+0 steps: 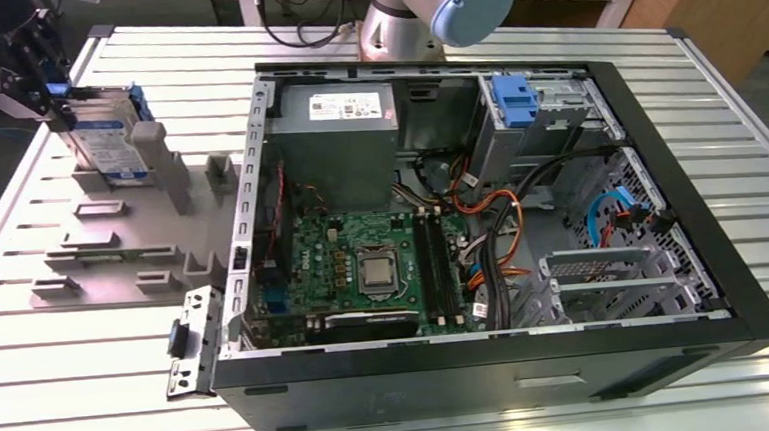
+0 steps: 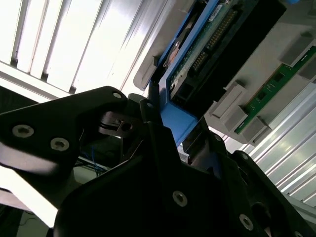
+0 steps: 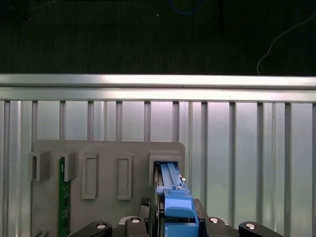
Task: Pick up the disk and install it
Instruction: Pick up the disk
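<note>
Where the grey rack (image 1: 117,207) sits on the table (image 1: 88,394), at ten o'clock from the open computer case (image 1: 501,369) in the exterior view, my hand (image 1: 54,97) is clamped narrowly on the disk (image 1: 102,138). The disk stands on edge, its lower end in a rack slot.

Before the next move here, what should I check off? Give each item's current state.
1. Grip: the gripper is closed on the disk's blue rail, fingers on both sides in both wrist views: ok.
2. Disk upright in the exterior view: ok.
3. Disk free of its slot in the grey fixture: cannot tell; its lower end sits at the slot.
4. Computer case open, side panel off: ok.
5. Drive cage with the blue latch free to take the disk: cannot tell.
</note>
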`<control>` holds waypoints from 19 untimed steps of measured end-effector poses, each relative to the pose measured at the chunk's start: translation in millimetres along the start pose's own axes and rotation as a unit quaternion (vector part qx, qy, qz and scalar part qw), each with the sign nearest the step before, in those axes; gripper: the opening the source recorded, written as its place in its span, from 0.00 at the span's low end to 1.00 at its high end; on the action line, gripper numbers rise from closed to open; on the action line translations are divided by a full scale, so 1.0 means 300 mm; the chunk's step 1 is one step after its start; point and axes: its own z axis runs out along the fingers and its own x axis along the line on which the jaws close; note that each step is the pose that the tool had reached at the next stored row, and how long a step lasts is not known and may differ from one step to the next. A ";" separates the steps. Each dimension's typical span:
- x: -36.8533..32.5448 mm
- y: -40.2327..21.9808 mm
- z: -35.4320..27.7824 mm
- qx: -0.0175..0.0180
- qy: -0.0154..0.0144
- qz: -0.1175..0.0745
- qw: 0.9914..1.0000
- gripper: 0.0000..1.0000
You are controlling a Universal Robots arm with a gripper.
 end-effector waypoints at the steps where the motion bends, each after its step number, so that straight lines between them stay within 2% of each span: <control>1: 0.000 0.000 0.000 0.000 0.000 0.000 1.000 0.44; 4: 0.000 0.000 0.000 0.000 0.000 -0.001 1.000 0.44; 5: 0.000 0.000 0.000 0.000 0.000 -0.002 1.000 0.42; 6: 0.000 0.000 0.000 0.000 0.000 -0.002 1.000 0.36; 19: 0.000 0.000 0.000 0.000 0.000 -0.006 1.000 0.36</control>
